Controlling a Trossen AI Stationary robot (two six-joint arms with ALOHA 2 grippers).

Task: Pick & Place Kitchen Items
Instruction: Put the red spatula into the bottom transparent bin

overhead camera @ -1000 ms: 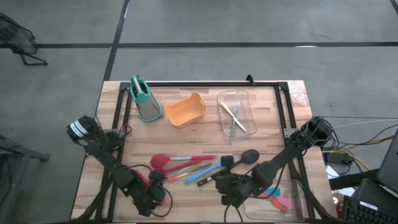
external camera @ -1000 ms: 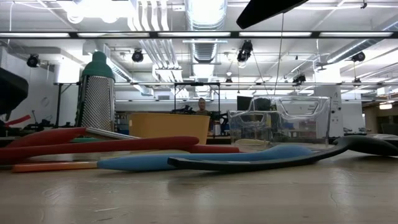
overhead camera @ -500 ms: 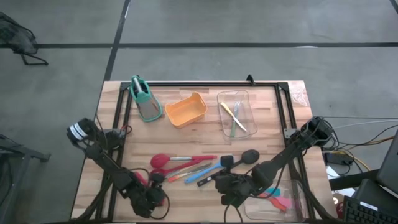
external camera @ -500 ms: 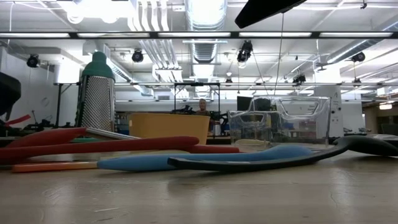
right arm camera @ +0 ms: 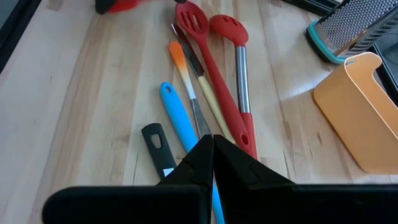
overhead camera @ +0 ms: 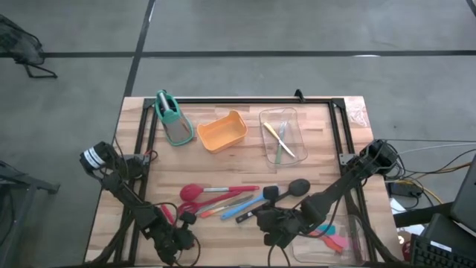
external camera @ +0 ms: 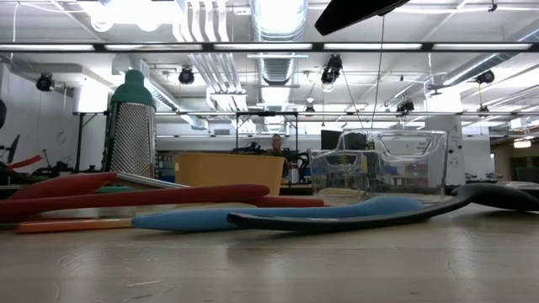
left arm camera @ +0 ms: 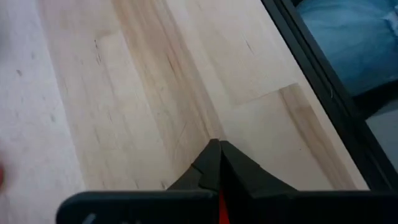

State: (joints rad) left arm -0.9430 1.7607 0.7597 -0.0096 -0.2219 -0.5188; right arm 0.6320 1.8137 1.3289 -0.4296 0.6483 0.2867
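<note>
A: Landmark = orange tub (overhead camera: pixel 222 132). Where are the kitchen items?

B: Main pile of utensils (overhead camera: pixel 230 199) lies on the table (overhead camera: pixel 245 167) in front of the tub, toward the arms' edge. Two red spoons (right arm camera: pixel 214 74), an orange-handled knife (right arm camera: pixel 186 78), a blue spatula (right arm camera: pixel 177 118), a black ladle (overhead camera: pixel 288 189). Yellow and green pieces (overhead camera: pixel 280 141) sit in the clear tray (overhead camera: pixel 296 123) just right of the tub

A: Jaws?

B: Right gripper (overhead camera: pixel 269 225): fingers pressed together, nothing between them. Left gripper (overhead camera: pixel 177 240): also closed tight. Its wrist view shows a red sliver (left arm camera: pixel 220 208) between the fingers, can't tell if that is clamped or only seen through the gap

A: Where are they from the tub?

B: Both are in front of it, past the pile. Right one is front-right, left one front-left and close to the table's front edge

A: Key relation for the next move?

B: Long axes run roughly side to side, parallel to the tub's front. Spoon heads are toward the left arm, handles toward the right arm. Right gripper is nearer, it hangs well above the blue spatula, not touching it. Left wrist view shows bare wood ahead, no utensil

A: So?

B: My guess: the left arm takes the next pick, and its jaws have to open first and straddle a handle across its length
</note>
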